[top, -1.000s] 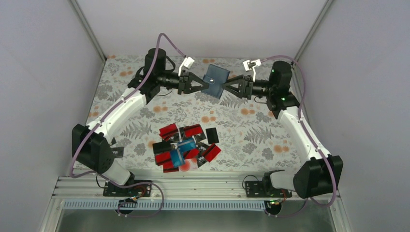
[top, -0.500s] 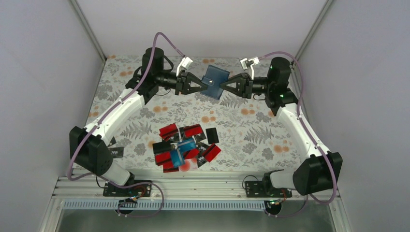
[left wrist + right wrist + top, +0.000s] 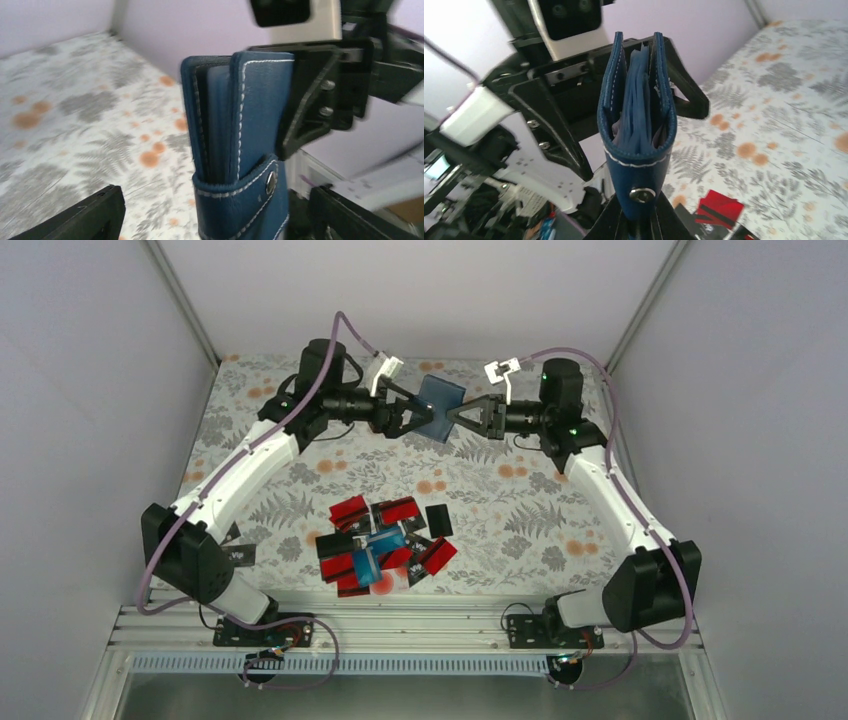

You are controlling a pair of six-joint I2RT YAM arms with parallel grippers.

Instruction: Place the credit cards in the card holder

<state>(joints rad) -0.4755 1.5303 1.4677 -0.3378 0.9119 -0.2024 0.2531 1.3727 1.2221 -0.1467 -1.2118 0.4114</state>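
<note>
The navy-blue card holder hangs in the air above the back of the table, between my two grippers. My right gripper is shut on its snap strap, and the holder stands edge-on above the fingers. My left gripper is open. Its two fingers stand wide on either side of the holder without touching it. The credit cards, mostly red with a black band, lie in a loose pile near the front of the table, with two light blue ones on top.
A single black card lies just right of the pile. The floral tablecloth covers the table, and pale walls close it in at the back and on both sides. The arm bases sit on the rail along the near edge.
My left gripper has opened and let go of the card holder. My right gripper has closed on the strap and now carries the holder alone. Both wrists have shifted slightly.
</note>
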